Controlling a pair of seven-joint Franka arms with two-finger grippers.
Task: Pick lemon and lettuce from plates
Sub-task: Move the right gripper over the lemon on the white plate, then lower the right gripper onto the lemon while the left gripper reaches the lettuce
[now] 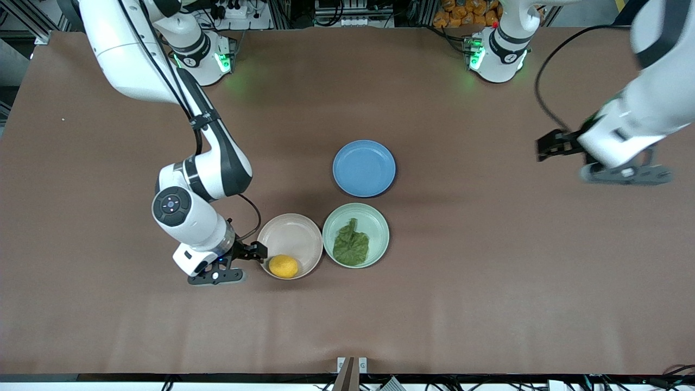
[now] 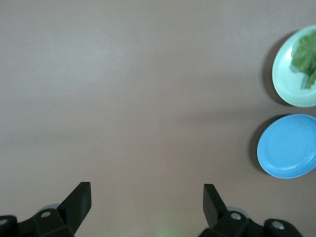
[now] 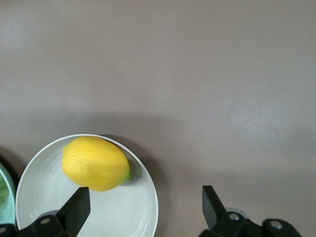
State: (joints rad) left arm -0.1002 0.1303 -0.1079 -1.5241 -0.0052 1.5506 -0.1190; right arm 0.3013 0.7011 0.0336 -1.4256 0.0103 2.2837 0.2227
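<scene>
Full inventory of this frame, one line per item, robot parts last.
lemon: 1, yellow, in the beige plate, at its edge nearest the front camera.
lettuce: 1, dark green, in the green plate.
beige plate: 1, pale beige-pink, beside the green plate.
green plate: 1, pale mint.
blue plate: 1, empty, farther from the camera.
table: 1, brown.
right gripper: open, beside the beige plate.
left gripper: open, moving over bare table.

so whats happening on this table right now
The right hand hangs open beside the beige plate, next to the lemon lying on it. The lettuce lies untouched on the green plate. The left hand moves open over bare table toward the left arm's end. Nothing is picked yet.
</scene>
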